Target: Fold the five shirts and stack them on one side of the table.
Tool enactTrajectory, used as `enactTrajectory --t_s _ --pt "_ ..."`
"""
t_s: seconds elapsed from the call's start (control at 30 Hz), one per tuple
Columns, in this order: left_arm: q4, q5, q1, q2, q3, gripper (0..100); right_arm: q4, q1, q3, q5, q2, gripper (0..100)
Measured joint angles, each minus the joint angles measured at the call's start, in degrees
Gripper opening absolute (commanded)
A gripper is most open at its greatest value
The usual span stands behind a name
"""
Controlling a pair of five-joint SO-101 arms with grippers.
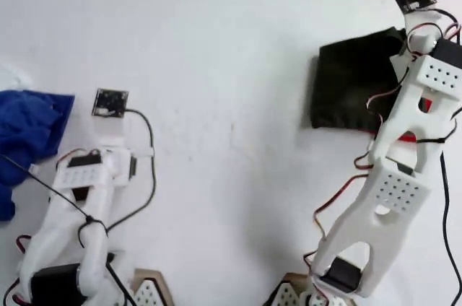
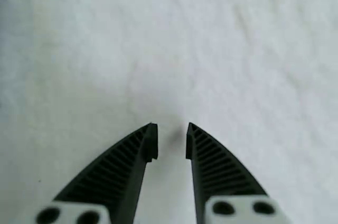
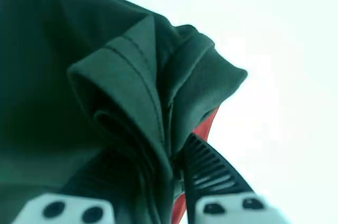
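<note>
Your right gripper [image 3: 177,165] had its fingers clamped on the dark shirt [image 3: 79,76], folded over a red shirt [image 3: 204,127]. Well left of it, your left gripper [image 2: 171,142] hung with fingers narrowly parted, and the blue shirt [image 1: 29,133] lay unfolded. Judged two stacked.

Bare table [image 1: 231,46] is lying open through the middle and along the far edge. A blue shirt [image 1: 29,129] is crowding the left edge. The dark folded shirt [image 1: 350,82] and the right arm [image 1: 390,198] are blocking the right edge, and the left arm [image 1: 79,176] is filling the near-left corner.
</note>
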Motion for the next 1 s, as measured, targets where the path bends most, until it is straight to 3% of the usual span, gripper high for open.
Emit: enactTrajectory --t_s 0.27,0.6,0.8,1.0 --pt "0.0 0.0 0.0 0.0 0.0 11 -13.8 0.7 7.38 0.26 0.0 2.1" --pt "0.0 0.0 0.0 0.0 0.0 11 -15.56 3.6 7.47 0.26 0.18 2.6" --pt "0.0 0.0 0.0 0.0 0.0 11 -15.56 4.4 7.47 0.18 0.18 22.3" --pt "0.0 0.0 0.0 0.0 0.0 11 -16.53 5.01 7.47 0.18 -0.18 15.3"
